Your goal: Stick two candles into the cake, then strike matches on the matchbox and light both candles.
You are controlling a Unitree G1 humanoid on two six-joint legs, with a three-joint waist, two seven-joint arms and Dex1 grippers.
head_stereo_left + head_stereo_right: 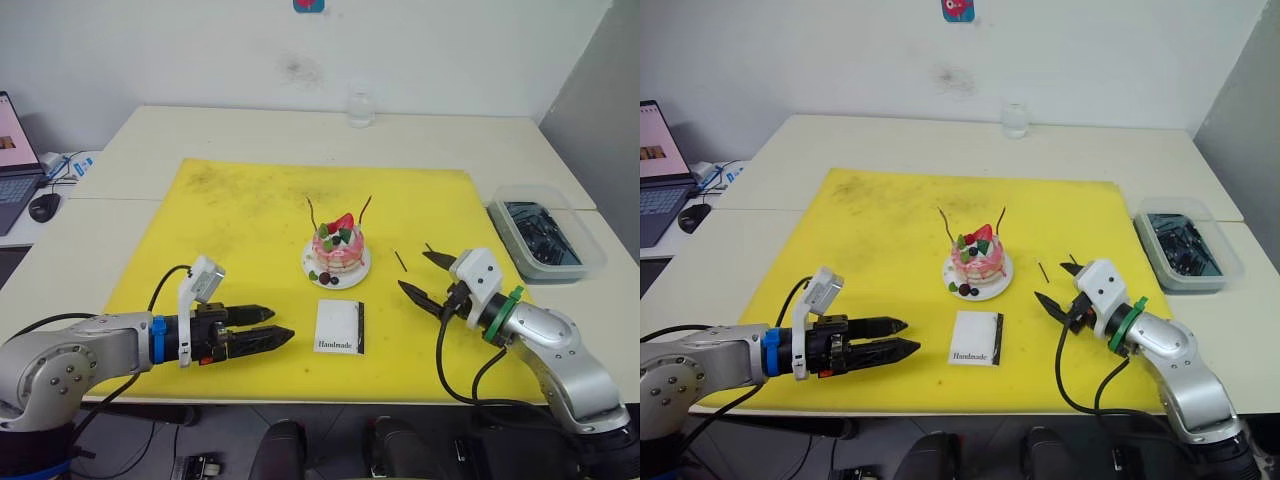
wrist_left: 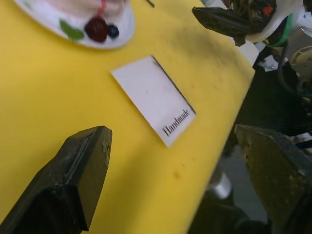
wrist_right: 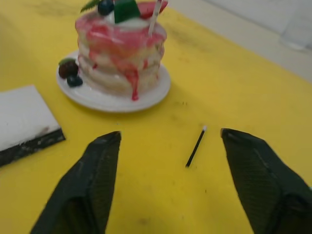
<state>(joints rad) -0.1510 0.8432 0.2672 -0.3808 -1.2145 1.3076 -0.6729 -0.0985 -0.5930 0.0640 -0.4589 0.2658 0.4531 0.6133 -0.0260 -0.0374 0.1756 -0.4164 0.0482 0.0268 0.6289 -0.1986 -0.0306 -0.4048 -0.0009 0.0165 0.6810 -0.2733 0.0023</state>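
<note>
From the head views, both candles [image 1: 310, 212] stand in the cake [image 1: 337, 248], so lighting is what remains. The matchbox [image 1: 339, 326] lies flat in front of the cake; the left gripper [image 1: 270, 328] waits just beside it, fingers apart and empty. In the right wrist view, the right gripper [image 3: 168, 187], spread wide, straddles a match [image 3: 196, 146], closing while still above the mat
</note>
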